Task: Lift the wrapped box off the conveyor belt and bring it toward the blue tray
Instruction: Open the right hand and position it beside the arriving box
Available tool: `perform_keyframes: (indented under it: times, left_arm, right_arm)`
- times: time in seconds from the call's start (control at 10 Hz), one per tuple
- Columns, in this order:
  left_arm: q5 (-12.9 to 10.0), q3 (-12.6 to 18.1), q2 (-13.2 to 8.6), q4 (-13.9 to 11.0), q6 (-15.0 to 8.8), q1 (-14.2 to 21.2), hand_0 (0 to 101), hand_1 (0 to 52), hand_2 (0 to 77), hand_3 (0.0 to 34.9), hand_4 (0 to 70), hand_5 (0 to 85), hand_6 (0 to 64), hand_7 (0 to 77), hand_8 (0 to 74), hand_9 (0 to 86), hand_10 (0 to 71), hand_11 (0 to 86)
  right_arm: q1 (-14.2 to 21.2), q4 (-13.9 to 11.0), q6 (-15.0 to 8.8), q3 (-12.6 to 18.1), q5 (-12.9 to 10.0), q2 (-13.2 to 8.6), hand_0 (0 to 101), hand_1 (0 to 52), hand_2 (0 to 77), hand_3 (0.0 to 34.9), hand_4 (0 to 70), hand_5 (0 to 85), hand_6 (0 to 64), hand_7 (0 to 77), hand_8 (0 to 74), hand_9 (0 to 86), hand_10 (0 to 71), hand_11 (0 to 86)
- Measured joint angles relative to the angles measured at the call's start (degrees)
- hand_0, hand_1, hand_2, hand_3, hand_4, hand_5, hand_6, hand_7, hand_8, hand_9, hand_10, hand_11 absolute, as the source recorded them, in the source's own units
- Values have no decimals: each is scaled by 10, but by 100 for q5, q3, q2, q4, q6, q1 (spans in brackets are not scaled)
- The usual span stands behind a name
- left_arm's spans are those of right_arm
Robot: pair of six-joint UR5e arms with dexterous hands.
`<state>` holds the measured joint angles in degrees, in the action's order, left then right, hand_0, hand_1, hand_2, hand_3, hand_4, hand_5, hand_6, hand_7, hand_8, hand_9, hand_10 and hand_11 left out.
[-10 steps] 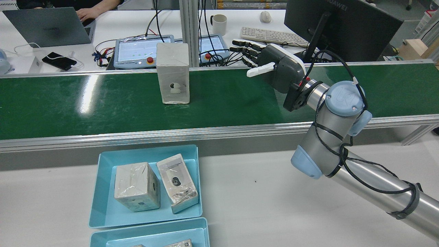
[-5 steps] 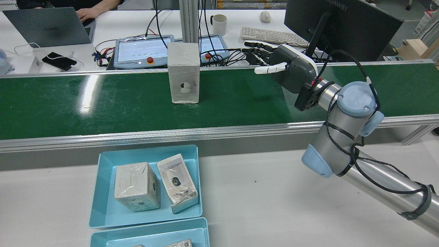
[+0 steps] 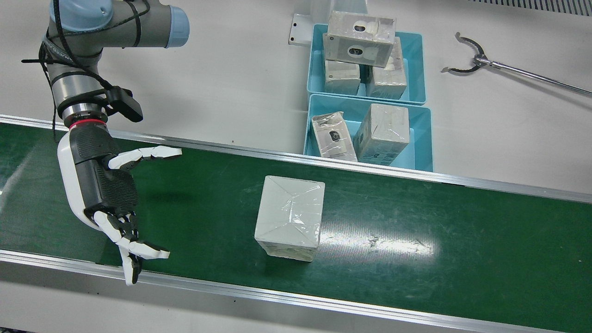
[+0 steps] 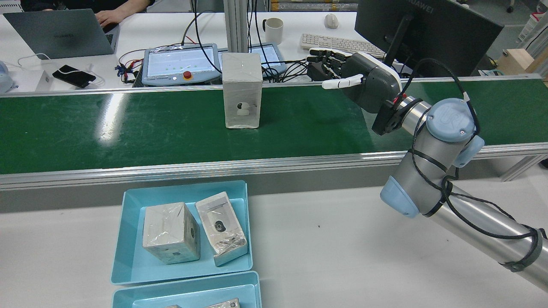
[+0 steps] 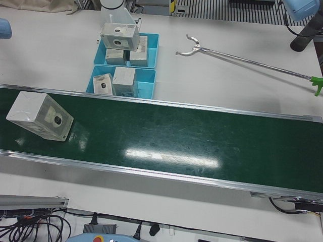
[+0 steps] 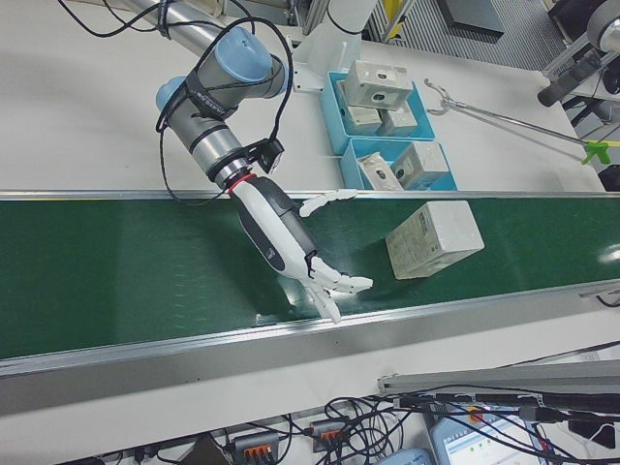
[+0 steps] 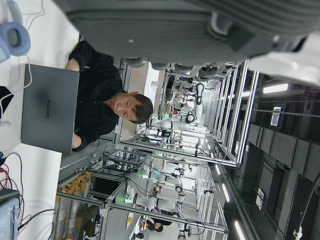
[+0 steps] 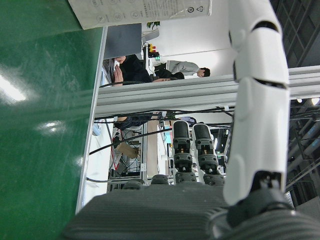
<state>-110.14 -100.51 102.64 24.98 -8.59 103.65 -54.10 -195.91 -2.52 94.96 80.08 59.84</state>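
We see a long green conveyor belt [image 3: 416, 259] with aluminium rails running across the station, its surface glossy and scuffed, with bright glare patches from the lights overhead. The wrapped box [image 3: 289, 216] stands upright on the belt, roughly midway between the two rails, its clear film creased and shiny. On the robot's side of the belt lies a pale grey worktop [image 4: 342, 256]. The blue tray [image 4: 132, 265] sits on it just beside the near rail and holds two wrapped boxes; a second tray [image 3: 414, 69] behind it holds a stack of more. A long metal reach tool [image 3: 504, 67] with a claw end lies on the worktop, its claw end close beside the trays.

The right hand [image 3: 108, 194] hovers over the belt, well apart from the wrapped box, with its fingers spread and nothing in its grasp; the palm faces the box. We cannot tell how the left hand stands: only a dark part of it shows at the top of its own camera view.

Beyond the belt, in the rear view, we see a white desk with a laptop [image 4: 60, 32], a phone, two teach pendants, a mug [image 4: 274, 30], a keyboard and a dark monitor [image 4: 428, 30]. A person's hand [image 4: 109, 16] rests at the laptop.
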Motion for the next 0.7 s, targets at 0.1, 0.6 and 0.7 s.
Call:
perform_keyframes:
  times: [0.1,0.6,0.7]
  left_arm:
    - [0,0,0,0,0,0,0,0,11,0,0,11,0,5,5,5,5,0]
    - [0,0,0,0,0,0,0,0,11,0,0,11,0,5,5,5,5,5]
    - [0,0,0,0,0,0,0,0,11,0,0,11,0,5,5,5,5,5]
  right_arm:
    - [-32,0,-1,6,3,-1,480,153,147,3,158,175,76,218,0,33,0,16]
    - [-37,96,-283,40,12,-41,502,169,175,3,158,169,76,213,0,33,0,16]
    - [-23,110,-318,40,14,-37,502,169,175,3,158,169,76,207,0,33,0,16]
